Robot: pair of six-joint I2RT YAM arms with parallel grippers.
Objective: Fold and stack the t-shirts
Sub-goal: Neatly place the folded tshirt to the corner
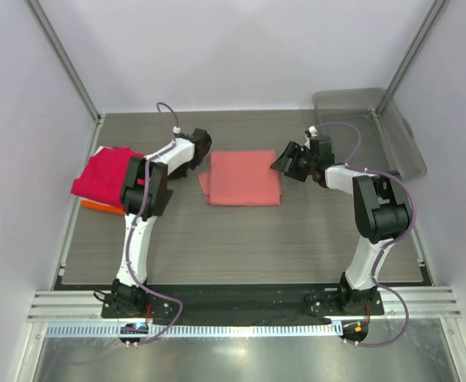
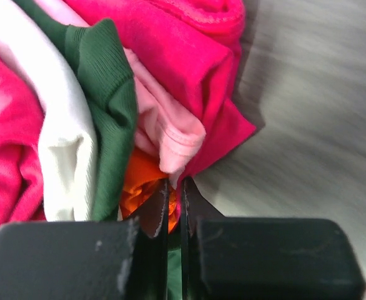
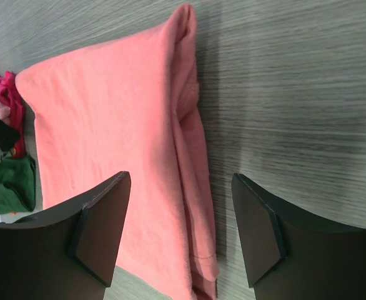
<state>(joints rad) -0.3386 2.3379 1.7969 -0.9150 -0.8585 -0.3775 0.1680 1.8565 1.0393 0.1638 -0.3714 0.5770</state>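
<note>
You see one folded coral t-shirt (image 1: pixel 243 177) on the bench (image 1: pixel 241 247), one mixed heap (image 1: pixel 106 177); right pincer (image 3: pixel 180 181) spread, left pincer (image 2: pixel 173 187) pressed together.

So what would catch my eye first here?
The salmon-pink shirt, folded flat at the centre of the table, with the right arm's fingers spread open at its edge. Then the bright heap of shirts at the left, magenta-red on top, where the left arm's fingers are pinched shut.

From my feed: the grey wood-grain table (image 1: pixel 241 239) has a folded salmon-pink cotton t-shirt (image 1: pixel 243 177) mid-table nearer the far edge, a magenta-red t-shirt heap (image 1: pixel 102 177) by the left edge, and a clear grey plastic bin (image 1: pixel 372 127) at the far right corner.
</note>
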